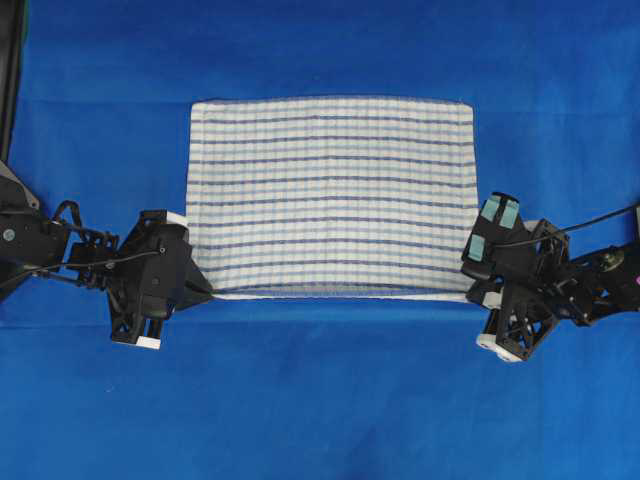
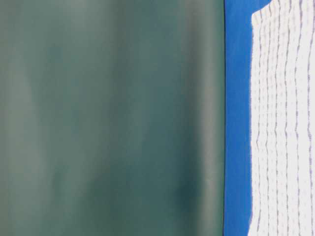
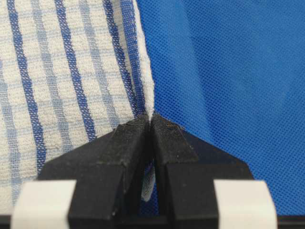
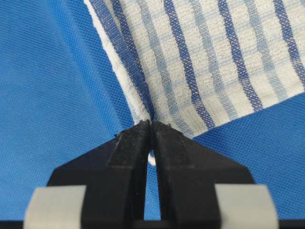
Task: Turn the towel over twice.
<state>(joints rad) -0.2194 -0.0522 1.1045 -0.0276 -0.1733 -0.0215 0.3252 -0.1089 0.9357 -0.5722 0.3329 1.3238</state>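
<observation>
The towel [image 1: 330,195], white with thin blue stripes, lies spread in the middle of the blue table cloth [image 1: 320,400]. My left gripper [image 1: 208,292] is shut on the towel's near left corner. In the left wrist view the corner's edge [image 3: 147,102] runs into the closed left gripper [image 3: 151,117], and a bit of cloth shows between the black fingers [image 3: 128,143]. My right gripper [image 1: 474,293] is shut on the near right corner. The right wrist view has that corner [image 4: 162,109] lifted off the cloth and pinched in the right gripper [image 4: 151,123]. The towel [image 2: 283,123] also shows along the right side of the table-level view.
Blue cloth covers the whole table around the towel. A dark wall [image 2: 113,118] rises behind the table in the table-level view. A black upright post [image 1: 10,70] stands at the far left edge.
</observation>
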